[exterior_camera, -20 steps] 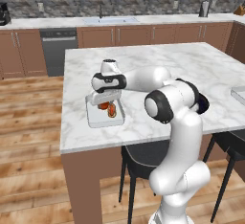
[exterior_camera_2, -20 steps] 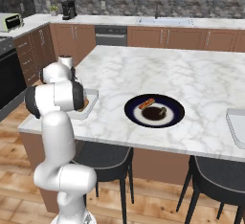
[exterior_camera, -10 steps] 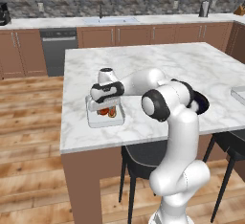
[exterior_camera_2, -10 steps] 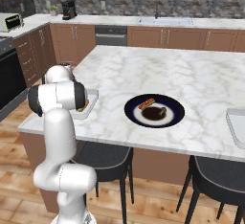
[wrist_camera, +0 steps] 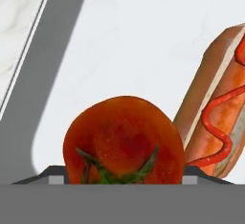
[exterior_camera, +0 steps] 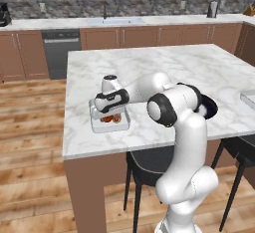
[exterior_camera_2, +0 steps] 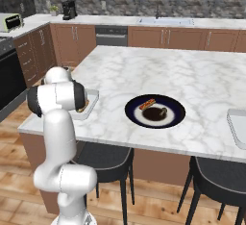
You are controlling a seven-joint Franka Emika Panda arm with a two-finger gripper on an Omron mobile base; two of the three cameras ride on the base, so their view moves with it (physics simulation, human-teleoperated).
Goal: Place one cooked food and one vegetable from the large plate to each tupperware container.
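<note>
My gripper (exterior_camera: 110, 112) hangs low inside the left tupperware container (exterior_camera: 94, 125), shut on a red tomato (wrist_camera: 124, 137) with a green stem. In the hand view the tomato sits just above the container's pale floor (wrist_camera: 134, 41), next to a hot dog (wrist_camera: 220, 113) with a ketchup line. The large plate (exterior_camera_2: 178, 111) lies mid-counter, carrying another hot dog (exterior_camera_2: 147, 104) and a dark piece of food (exterior_camera_2: 156, 114). The second tupperware container (exterior_camera_2: 238, 129) is at the counter's right edge. My arm hides most of the left container (exterior_camera_2: 91, 105) in the right base view.
The marble island (exterior_camera: 164, 65) ends close to the left container on its front and left sides. Dark stools (exterior_camera_2: 214, 181) stand under the front edge. Cabinets, a sink and a dishwasher (exterior_camera: 61, 53) line the back wall.
My hand has come down only a little with the tomato, low inside the left container, beside the hot dog. The plate and the other container have not moved.
</note>
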